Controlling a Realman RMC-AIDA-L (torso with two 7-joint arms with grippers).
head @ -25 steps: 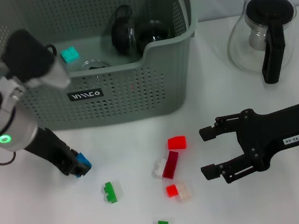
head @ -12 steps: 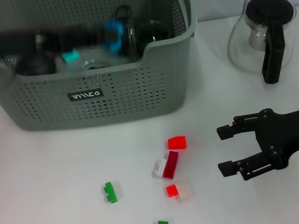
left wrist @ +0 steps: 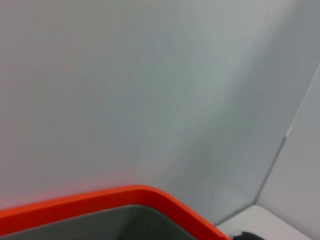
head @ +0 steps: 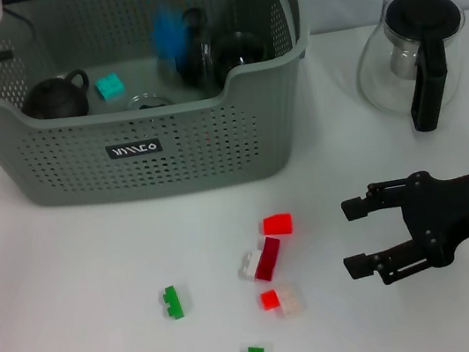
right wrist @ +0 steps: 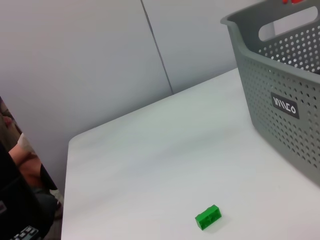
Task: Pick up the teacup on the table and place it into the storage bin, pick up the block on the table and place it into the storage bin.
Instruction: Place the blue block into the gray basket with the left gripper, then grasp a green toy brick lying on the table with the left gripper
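Right claw (head: 348, 235) open beside blocks (head: 266, 259), storage bin (head: 150, 161) well apart

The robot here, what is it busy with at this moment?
It is clearing small things from the table into the grey storage bin. A blue block shows blurred inside the bin, near a black teacup. The left arm is at the bin's far left corner. The right gripper hovers open near red, white and green blocks that lie on the table.
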